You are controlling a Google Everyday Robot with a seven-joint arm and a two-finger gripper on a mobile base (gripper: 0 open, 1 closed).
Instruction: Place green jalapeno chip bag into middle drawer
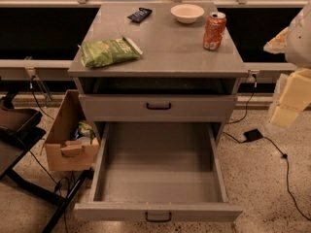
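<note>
Gripper (290,98): right of the cabinet (165,50), beside its top; open.
Soda can (214,30): cabinet top, right rear, upright.
Bowl (187,13): rear centre.
Green jalapeno chip bag (109,51): cabinet top, front-left, lying flat.
Middle drawer (160,181): cabinet base, pulled out.
Cardboard box (65,140): floor, cabinet's left.

The scene is dim, with a warm yellowish cast. Light falls from above onto the bench (165,47), whose grey top shows a soft pale sheen toward its back, near the bowl (187,12). The can (214,30) at the bench's back right catches a small highlight on its rim. The chip bag (109,51) at the front left glints faintly along its creases. The slot under the bench top lies in deep shadow, and the open drawer (160,178) below is evenly shaded. Behind the bench the background is almost black. Right of the bench, the gripper (286,103) looks pale, brightly lit and washed out.
</note>
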